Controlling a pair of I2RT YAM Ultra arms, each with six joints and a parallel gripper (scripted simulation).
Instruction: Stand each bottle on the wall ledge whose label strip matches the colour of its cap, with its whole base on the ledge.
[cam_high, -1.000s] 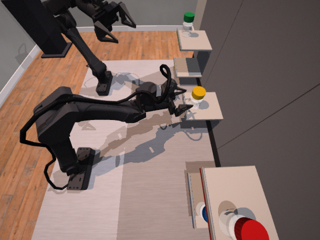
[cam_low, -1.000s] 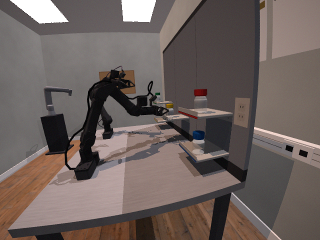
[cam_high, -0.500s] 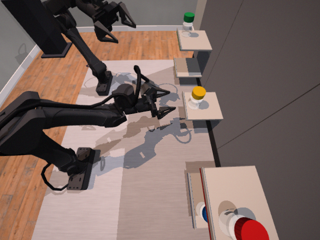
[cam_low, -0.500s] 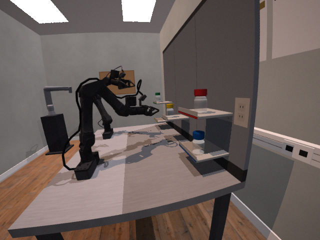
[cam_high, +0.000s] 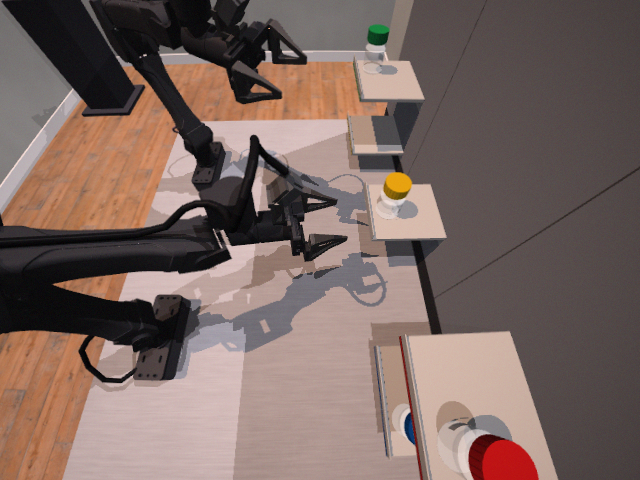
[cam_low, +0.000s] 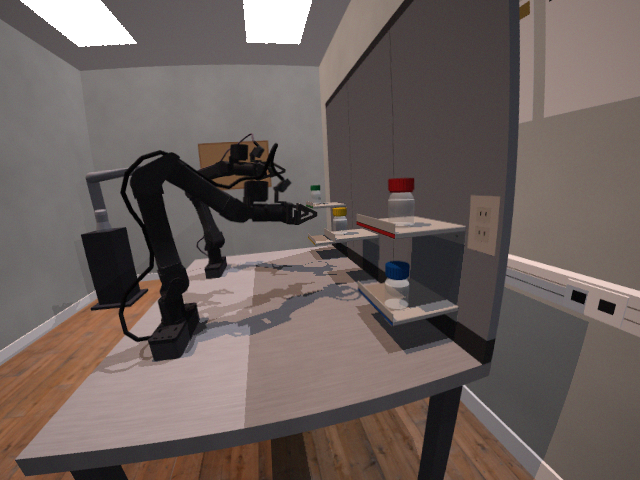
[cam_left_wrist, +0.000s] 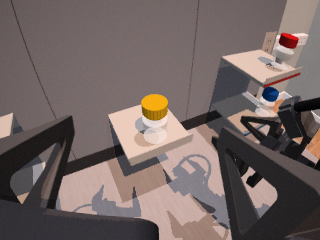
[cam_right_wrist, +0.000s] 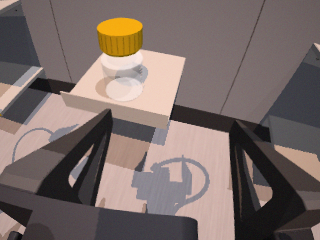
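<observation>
- The bottle with the yellow cap (cam_high: 397, 192) (cam_low: 339, 219) (cam_left_wrist: 154, 110) (cam_right_wrist: 120, 45) stands upright on the middle ledge (cam_high: 426, 217) (cam_low: 356, 235) (cam_left_wrist: 125, 127) (cam_right_wrist: 165, 75), whose front lip looks plain.
- Left of the middle ledge, the green-capped bottle (cam_high: 377, 41) (cam_low: 315, 195) stands on the green-striped ledge (cam_high: 395, 87) (cam_low: 330, 205); beneath it is the yellow-striped ledge (cam_high: 364, 136) (cam_low: 319, 240).
- Right of the middle ledge, the red-capped bottle (cam_high: 498, 459) (cam_low: 401, 201) (cam_left_wrist: 286, 47) stands on the red-striped ledge (cam_high: 465, 361) (cam_low: 439, 226) (cam_left_wrist: 250, 65).
- Under that, the blue-capped bottle (cam_high: 409, 426) (cam_low: 397, 276) (cam_left_wrist: 269, 97) stands on the blue-striped ledge (cam_high: 395, 372) (cam_low: 429, 307).
- The right hand (cam_high: 341, 219) (cam_low: 314, 213) (cam_left_wrist: 227, 128) (cam_right_wrist: 172, 121), fingers apart and holding nothing, is in front of the middle ledge, above the desk (cam_high: 310, 392) (cam_low: 299, 382).
- The left hand (cam_high: 292, 77) (cam_low: 281, 169) (cam_left_wrist: 147, 129), also spread and holding nothing, hangs farther out, left of the middle ledge.
</observation>
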